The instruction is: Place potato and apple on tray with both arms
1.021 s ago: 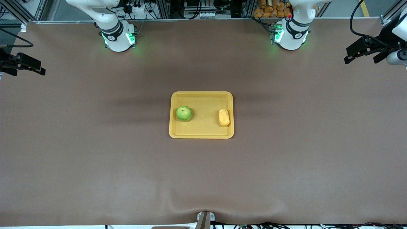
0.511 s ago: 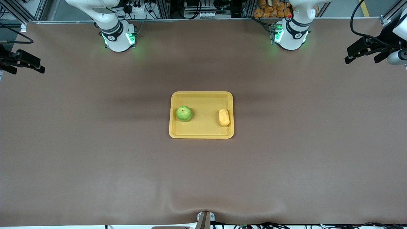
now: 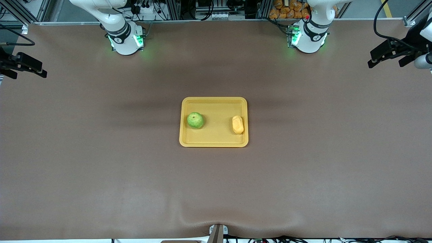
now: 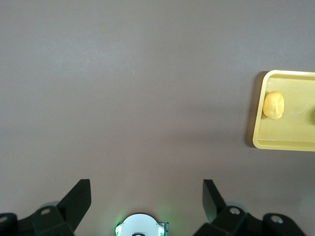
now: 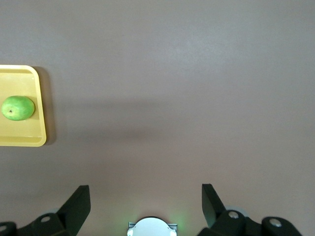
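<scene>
The yellow-orange tray lies at the middle of the table. The green apple sits in it toward the right arm's end, and the yellow potato sits in it toward the left arm's end. My left gripper hangs open and empty high over the left arm's end of the table. My right gripper hangs open and empty over the right arm's end. The left wrist view shows its open gripper, the tray and the potato. The right wrist view shows its open gripper, the tray and the apple.
The two arm bases glow green at the table's edge farthest from the front camera. A pile of orange items lies off the table by the left arm's base. A small bracket sits at the nearest edge. Brown tabletop surrounds the tray.
Both grippers have drifted slightly outward toward their own ends of the table. The apple, potato and tray have not moved.
</scene>
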`<action>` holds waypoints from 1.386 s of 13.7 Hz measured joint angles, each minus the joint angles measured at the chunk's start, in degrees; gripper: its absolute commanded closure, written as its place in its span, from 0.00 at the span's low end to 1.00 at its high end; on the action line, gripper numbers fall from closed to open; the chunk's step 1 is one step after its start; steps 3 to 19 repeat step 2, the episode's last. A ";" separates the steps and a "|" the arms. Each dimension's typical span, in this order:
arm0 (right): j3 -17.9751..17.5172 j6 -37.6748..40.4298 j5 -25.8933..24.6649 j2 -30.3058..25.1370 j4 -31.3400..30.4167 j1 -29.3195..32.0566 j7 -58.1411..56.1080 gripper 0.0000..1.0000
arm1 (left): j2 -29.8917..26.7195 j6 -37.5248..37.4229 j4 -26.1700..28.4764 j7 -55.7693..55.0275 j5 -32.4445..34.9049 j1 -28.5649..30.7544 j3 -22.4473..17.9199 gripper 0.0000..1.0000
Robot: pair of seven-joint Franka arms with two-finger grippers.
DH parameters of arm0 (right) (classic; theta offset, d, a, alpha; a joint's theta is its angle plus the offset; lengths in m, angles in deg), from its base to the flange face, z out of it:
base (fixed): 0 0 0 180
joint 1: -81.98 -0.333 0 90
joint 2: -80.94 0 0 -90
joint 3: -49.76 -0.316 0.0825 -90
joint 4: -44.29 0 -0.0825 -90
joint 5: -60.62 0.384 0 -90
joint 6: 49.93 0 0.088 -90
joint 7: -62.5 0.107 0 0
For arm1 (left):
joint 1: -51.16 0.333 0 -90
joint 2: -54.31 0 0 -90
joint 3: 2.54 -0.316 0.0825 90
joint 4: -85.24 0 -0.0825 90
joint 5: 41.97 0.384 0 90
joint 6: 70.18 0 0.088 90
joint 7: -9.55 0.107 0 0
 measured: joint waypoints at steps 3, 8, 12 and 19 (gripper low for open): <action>0.02 -0.97 0.00 0.00 0.00 0.00 0.00 0.00 | 0.00 0.00 0.00 0.00 0.00 0.20 -0.38 0.00; 0.02 -0.97 0.00 0.00 0.00 0.00 0.00 0.00 | 0.00 0.00 0.00 0.00 0.00 0.20 -0.38 0.00; 0.02 -0.97 0.00 0.00 0.00 0.00 0.00 0.00 | 0.00 0.00 0.00 0.00 0.00 0.20 -0.38 0.00; 0.02 -0.97 0.00 0.00 0.00 0.00 0.00 0.00 | 0.00 0.00 0.00 0.00 0.00 0.20 -0.38 0.00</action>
